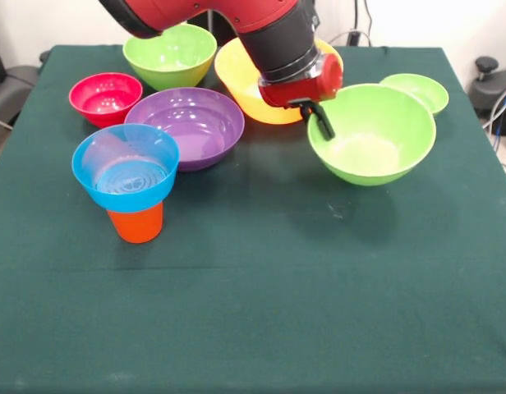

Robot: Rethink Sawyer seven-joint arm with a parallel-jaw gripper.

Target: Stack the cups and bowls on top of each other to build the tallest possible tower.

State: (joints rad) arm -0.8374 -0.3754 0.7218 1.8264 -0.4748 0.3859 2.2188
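Currently: gripper (pixel 322 121) at the large green bowl (pixel 373 135), toward the table's right edge.
My fingers straddle its far-left rim; whether they pinch it, I cannot tell. The tower (pixel 126 179) stands well left.

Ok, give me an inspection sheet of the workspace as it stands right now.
Surface: dark green cloth covers the table, flat, near half bare.
Tower: blue bowl sits upright on the orange cup; nothing else stacked.
Loose bowls: magenta bowl, purple bowl, green bowl at the back, yellow bowl, large green bowl, small green bowl behind it, all upright.
Other cups: nothing seen.
Clutter: nothing seen.
Gripper: gripper at the large green bowl's far-left rim; open or shut cannot be told.
Cables: some past the table's far right corner.
Surroundings: dark equipment at both far edges.
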